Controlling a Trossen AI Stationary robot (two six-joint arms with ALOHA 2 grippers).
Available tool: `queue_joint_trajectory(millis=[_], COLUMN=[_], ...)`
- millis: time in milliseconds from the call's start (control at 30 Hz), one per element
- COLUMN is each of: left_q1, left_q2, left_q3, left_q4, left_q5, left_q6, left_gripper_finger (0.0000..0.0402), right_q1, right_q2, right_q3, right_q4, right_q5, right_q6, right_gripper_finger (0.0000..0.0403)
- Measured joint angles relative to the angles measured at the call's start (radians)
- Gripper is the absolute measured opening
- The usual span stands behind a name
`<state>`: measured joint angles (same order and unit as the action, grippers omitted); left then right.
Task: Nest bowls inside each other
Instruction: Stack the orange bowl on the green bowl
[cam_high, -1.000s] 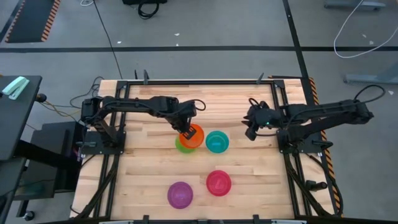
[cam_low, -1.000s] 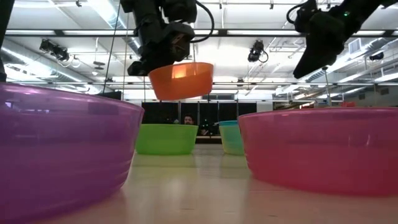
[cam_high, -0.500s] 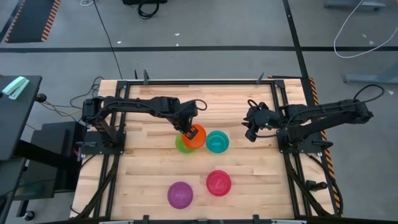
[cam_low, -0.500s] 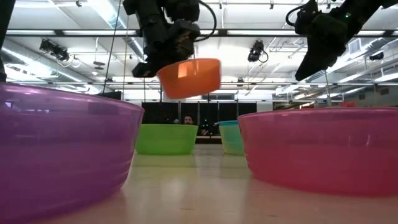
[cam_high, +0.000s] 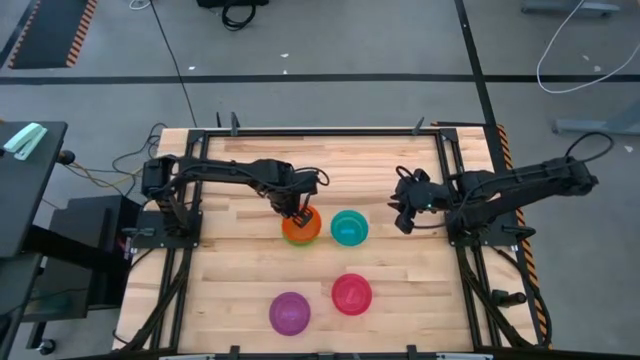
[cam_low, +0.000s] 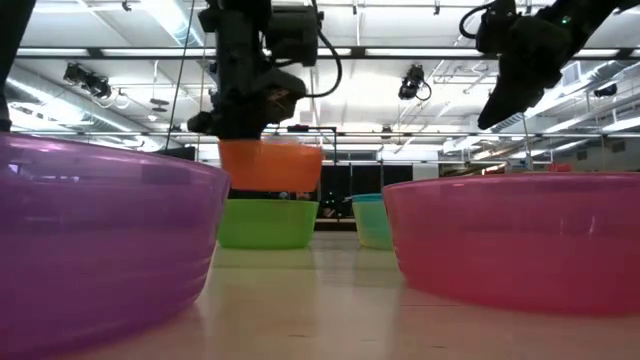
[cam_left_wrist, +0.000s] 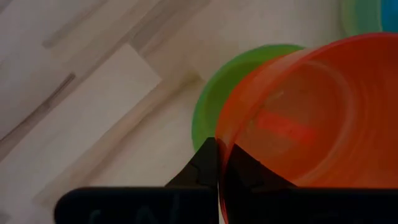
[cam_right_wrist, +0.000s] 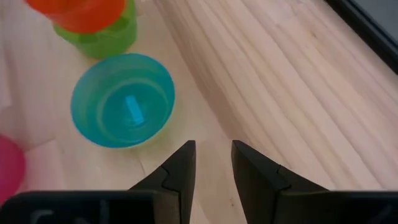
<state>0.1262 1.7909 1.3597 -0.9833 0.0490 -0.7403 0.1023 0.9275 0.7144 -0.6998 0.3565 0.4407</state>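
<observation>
Wooden table (cam_high: 240, 270), 5 bowls (cam_high: 351, 293)

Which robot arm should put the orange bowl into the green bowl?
The left one. Its gripper is already shut on the orange bowl, hanging right above the green bowl. The right gripper holds nothing and waits far off, past the blue bowl.

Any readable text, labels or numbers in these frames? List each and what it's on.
None can be read.
Blue bowl: a small raised rectangular mark on the inside bottom, too blurred to read.
Orange bowl, held by the left claw over the green bowl: a similar mark, unreadable.
</observation>
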Motion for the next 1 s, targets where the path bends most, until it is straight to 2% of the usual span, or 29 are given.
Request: queue_joint_trajectory(millis=[900, 1000], left_q1=[0.000, 0.000], left_q2=[0.098, 0.098], left_q3=[-0.009, -0.009], left_q4=[0.037, 0.048], left_q5=[0.026, 0.027], left_q6=[-0.012, -0.013], left_gripper_finger=[0.0010, 0.0027], right_q1=[0.117, 0.117], right_q2=[0.022, 0.022], right_q3=[0.000, 0.000], right_q4=[0.020, 0.021], right_q5=[0.001, 0.002], right_q6=[0.057, 0.062], right_gripper_finger=[0.0111, 0.0111])
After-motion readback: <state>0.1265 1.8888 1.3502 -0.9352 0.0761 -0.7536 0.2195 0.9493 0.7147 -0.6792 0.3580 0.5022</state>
